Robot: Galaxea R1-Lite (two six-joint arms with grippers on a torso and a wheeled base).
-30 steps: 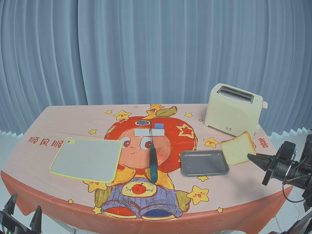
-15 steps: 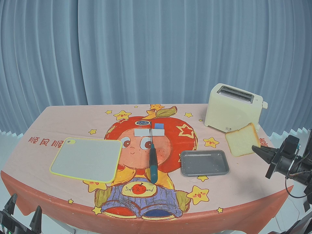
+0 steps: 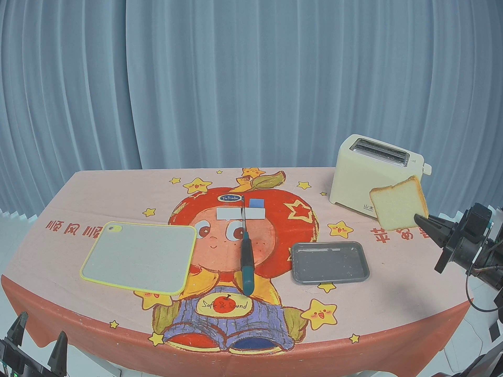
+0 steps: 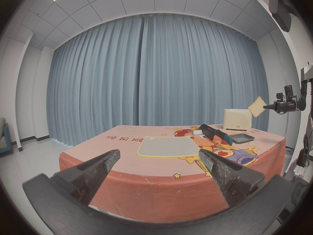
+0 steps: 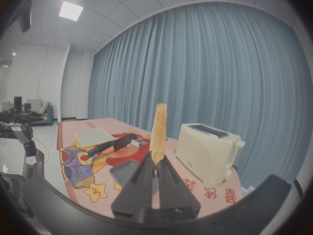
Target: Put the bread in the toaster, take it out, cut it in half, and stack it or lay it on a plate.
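Head view: the right tool (image 3: 421,219) clenches the bread (image 3: 398,202) by one corner, upright and aloft just before the toaster (image 3: 374,176), probably so the slice can drop in from above. The left tool (image 3: 41,328) hangs released off the worktop's (image 3: 105,195) near edge.

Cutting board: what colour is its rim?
Yellow-green, around a pale grey cutting board; clearest in the head view.
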